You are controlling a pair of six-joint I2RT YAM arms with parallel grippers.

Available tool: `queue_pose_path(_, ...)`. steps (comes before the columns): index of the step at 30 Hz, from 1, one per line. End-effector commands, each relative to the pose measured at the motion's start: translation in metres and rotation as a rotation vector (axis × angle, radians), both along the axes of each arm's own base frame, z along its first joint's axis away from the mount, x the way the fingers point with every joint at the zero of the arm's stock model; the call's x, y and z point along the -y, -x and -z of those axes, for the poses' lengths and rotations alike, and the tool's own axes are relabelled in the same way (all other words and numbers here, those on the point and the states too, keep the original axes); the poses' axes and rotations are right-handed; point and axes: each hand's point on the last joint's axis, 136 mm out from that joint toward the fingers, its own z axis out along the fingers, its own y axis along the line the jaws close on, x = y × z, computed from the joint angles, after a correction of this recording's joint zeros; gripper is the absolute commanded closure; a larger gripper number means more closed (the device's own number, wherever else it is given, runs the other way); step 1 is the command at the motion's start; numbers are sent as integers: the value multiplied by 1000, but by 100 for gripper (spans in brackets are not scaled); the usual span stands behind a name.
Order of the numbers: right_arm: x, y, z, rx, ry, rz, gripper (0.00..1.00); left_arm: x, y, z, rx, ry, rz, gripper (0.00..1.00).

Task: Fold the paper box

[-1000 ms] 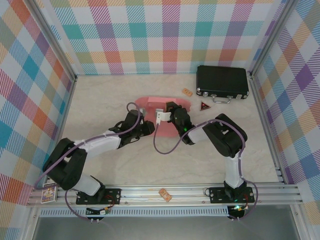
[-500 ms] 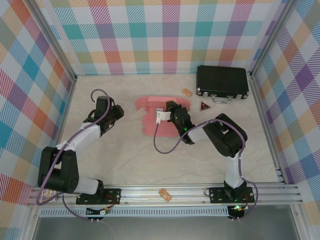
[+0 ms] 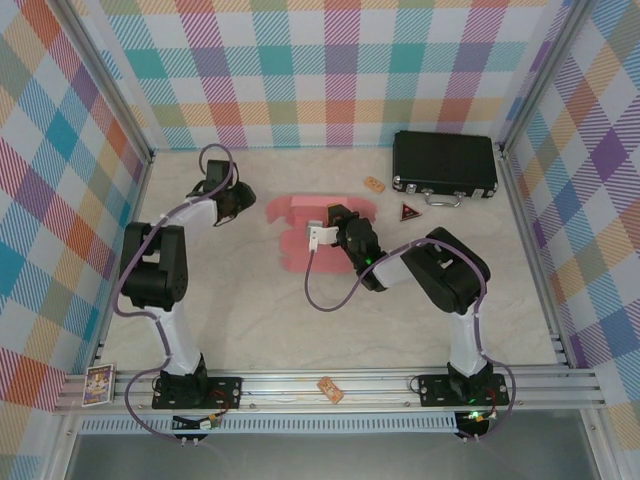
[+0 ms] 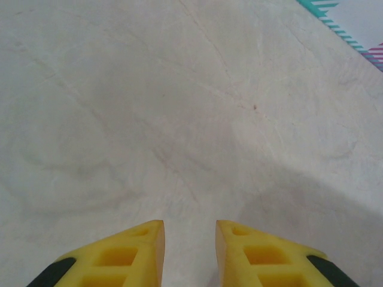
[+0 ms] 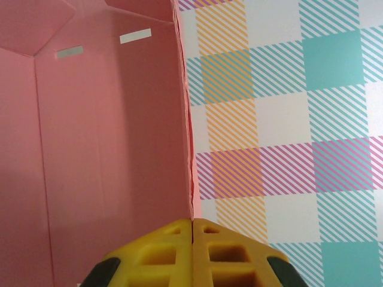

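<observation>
The salmon-pink paper box (image 3: 295,225) lies as a partly raised sheet in the middle of the table. My right gripper (image 3: 325,222) is at its right side. In the right wrist view the yellow fingers (image 5: 173,251) are pressed together on a thin upright edge of the paper box (image 5: 108,149), with the gripper (image 5: 191,222) shut on it. My left gripper (image 3: 238,205) hovers to the left of the box, apart from it. In the left wrist view the left gripper (image 4: 190,230) stands open over bare table with nothing between its jaws.
A black hard case (image 3: 445,165) with a handle stands at the back right. A small orange tag (image 3: 375,184) and a red triangle (image 3: 409,211) lie near it. A card (image 3: 98,385) and a small block (image 3: 330,388) sit by the front rail.
My left arm has swung away from the box to the back left of the table. The right gripper has stayed shut on the box, which has shifted slightly left.
</observation>
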Motion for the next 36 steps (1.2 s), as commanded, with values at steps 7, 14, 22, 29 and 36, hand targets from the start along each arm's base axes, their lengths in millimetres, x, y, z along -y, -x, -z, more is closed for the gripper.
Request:
queue_pose_path(7, -5, 2, -2, 17, -25, -16, 100, 26, -27, 23, -106, 49, 148, 71)
queue_pose_path(14, -5, 1, 1, 15, -22, -8, 100, 61, -6, 27, -159, 83, 361, 70)
queue_pose_path(22, -5, -1, 1, 21, -19, -2, 100, 75, 19, 18, -166, 121, 471, 69)
queue_pose_path(29, -5, -2, 2, 22, -14, 4, 100, 84, 36, 13, -175, 100, 524, 70)
queue_pose_path(36, -5, -3, 3, 23, -13, 10, 100, 84, 49, 5, -160, 97, 527, 70)
